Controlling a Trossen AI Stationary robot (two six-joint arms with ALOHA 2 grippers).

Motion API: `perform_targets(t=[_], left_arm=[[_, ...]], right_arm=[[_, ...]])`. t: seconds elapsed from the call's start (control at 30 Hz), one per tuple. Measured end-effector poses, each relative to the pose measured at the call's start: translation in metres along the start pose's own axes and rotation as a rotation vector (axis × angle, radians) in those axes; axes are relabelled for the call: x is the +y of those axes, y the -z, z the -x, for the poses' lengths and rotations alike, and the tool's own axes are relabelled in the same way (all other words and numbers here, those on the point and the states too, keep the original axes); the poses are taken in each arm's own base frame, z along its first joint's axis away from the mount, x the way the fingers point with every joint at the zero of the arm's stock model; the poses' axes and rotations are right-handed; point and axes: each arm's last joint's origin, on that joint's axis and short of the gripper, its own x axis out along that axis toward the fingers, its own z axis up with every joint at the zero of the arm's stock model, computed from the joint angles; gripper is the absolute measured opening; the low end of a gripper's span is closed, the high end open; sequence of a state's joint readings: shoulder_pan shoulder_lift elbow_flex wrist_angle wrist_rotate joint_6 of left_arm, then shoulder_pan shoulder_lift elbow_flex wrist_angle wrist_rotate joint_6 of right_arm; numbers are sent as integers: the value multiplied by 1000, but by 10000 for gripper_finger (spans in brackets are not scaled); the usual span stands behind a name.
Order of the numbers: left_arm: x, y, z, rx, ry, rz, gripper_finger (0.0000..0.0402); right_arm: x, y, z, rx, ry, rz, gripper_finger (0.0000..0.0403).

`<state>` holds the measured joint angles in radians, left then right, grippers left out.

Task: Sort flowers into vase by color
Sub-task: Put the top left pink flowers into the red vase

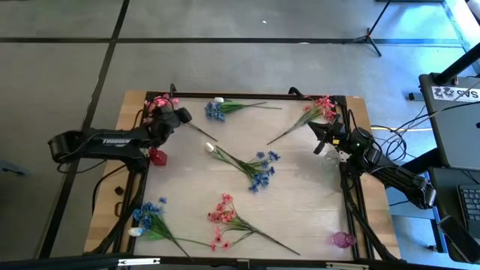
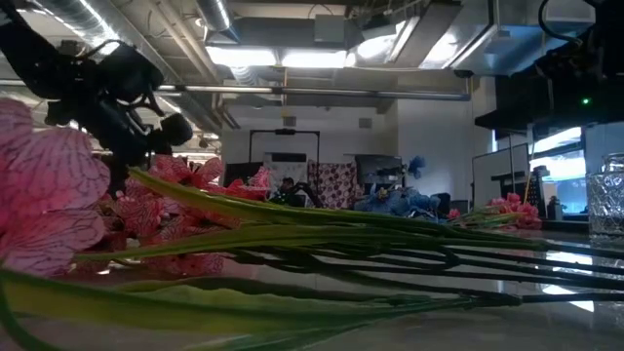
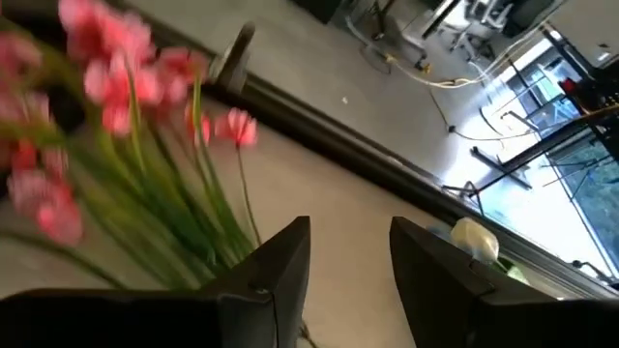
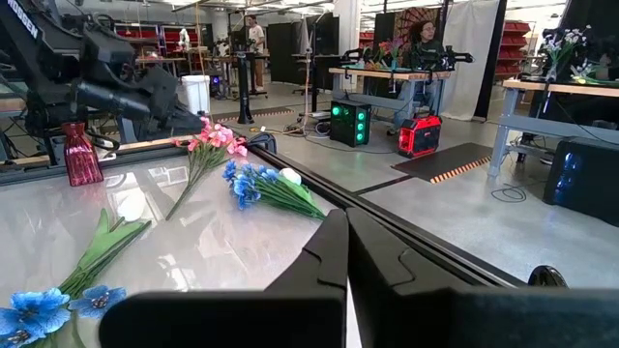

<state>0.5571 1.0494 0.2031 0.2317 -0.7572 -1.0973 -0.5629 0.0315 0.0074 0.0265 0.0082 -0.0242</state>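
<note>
Jaws of the left gripper (image 1: 182, 116) hover part open above a pink sprig (image 1: 162, 101) at the worktop's (image 1: 300, 202) ten o'clock corner; the right gripper (image 1: 321, 133), at three o'clock, is clenched empty. Grey floor (image 1: 225, 67) surrounds the glossy worktop, where more flowers (image 1: 259, 169) lie scattered.

Grey concrete floor (image 1: 247, 67), ceiling strip lights (image 2: 283, 57), cluttered workbenches (image 4: 406, 72) beyond.
</note>
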Motion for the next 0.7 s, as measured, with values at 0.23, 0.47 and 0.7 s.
perform_targets(t=[0.23,0.47,0.7], left_arm=[[14,9,-4,2,-137,97,140],[24,5,-17,41,-215,195,140],[32,-3,-25,47,-270,252,140]], right_arm=[[0,0,0,0,0,0,1],[0,0,0,0,0,0,1],[0,0,0,0,0,0,1]])
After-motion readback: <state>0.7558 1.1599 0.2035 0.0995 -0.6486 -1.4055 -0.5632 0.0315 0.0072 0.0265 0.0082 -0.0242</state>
